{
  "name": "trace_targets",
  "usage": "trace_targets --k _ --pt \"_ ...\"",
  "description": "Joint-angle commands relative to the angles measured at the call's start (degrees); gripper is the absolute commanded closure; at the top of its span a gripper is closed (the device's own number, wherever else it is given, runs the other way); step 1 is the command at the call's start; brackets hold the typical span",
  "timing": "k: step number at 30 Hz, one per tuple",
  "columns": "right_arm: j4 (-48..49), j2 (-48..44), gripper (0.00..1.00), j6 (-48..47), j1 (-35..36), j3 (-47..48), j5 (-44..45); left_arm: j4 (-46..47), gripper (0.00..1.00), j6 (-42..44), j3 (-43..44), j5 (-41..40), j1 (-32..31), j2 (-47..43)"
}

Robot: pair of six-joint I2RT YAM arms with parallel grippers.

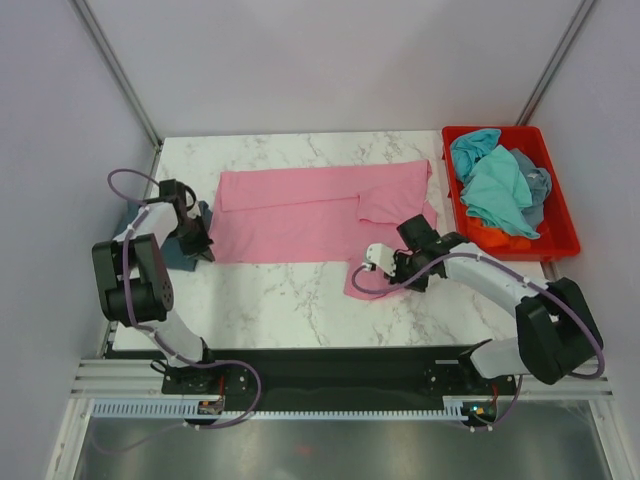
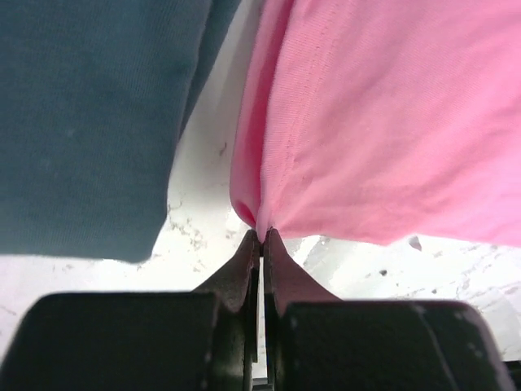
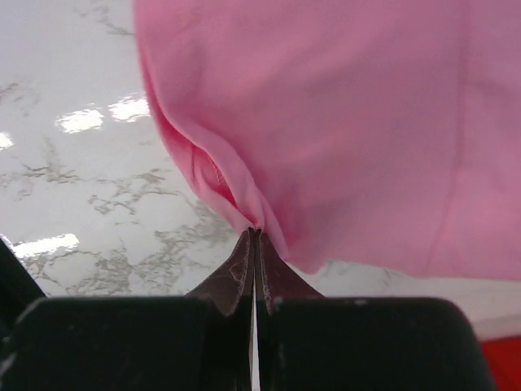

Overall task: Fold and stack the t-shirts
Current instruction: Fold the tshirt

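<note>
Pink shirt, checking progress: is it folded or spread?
Partly folded: the pink shirt has one flap doubled over; the rest lies spread.

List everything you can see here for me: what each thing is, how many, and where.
pink shirt: 1, pink, spread across the middle of the table, partly folded
blue shirt: 1, slate-blue, lying at the table's left edge, beside the pink shirt
crate: 1, red, at the table's far right
turquoise cloth: a heap, count unclear, in the crate
grey-blue cloth: 1 piece showing, at the crate's right side
table: 1, white marble
left arm: 1, white and black, near left
right arm: 1, white and black, near right
left fingers: 2, black, shut on the pink shirt's left edge
right fingers: 2, black, shut on the pink shirt's near right edge
</note>
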Motion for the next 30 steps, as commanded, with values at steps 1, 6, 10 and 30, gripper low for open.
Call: trace_targets --k 1,6,10,30 --pt "0.12 -4.08 1.0 3.41 -4.39 5.48 1.66 -2.21 0.98 3.04 1.11 2.42 0.27 -4.49" --pt "0.2 -5.5 1.0 5.0 -8.52 9.8 0.96 -3.79 0.98 4.37 4.01 4.0 0.18 -3.62" --pt "2.3 -4.79 1.0 5.97 -10.55 12.96 1.3 -5.46 0.98 5.68 7.44 4.54 -0.26 -1.6" --pt "11.89 3.99 1.0 9.75 -18.11 28.6 5.52 -10.12 0.98 9.82 22.91 6.29 -1.67 6.23"
